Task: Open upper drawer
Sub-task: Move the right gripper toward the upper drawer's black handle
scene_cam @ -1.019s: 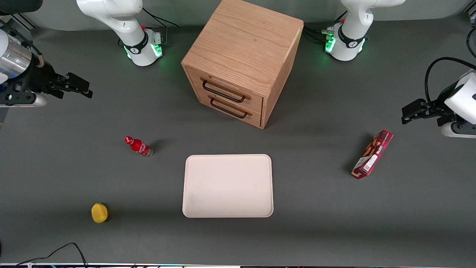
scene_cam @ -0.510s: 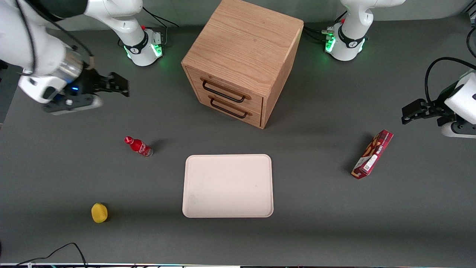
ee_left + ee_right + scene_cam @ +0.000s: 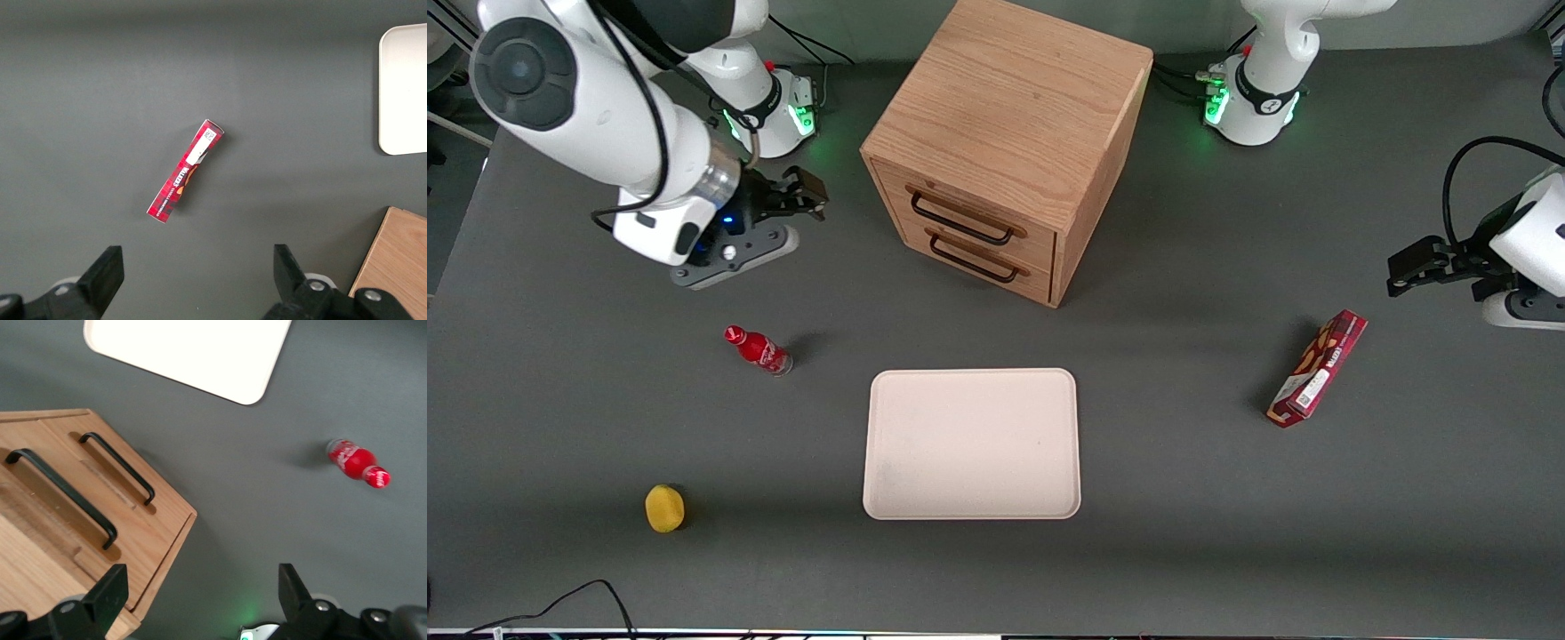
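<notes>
Upper drawer [image 3: 963, 216] is still shut in the cabinet [image 3: 1009, 133], but the gripper [image 3: 811, 190], open and empty, has moved much nearer its handle [image 3: 959, 220], so gripping seems next.

Gripper [image 3: 811, 191] travelling from left edge of front frame toward frame centre, fingers spread, now nearing cabinet [image 3: 1009, 133] beside upper drawer [image 3: 965, 216], not touching.
</notes>
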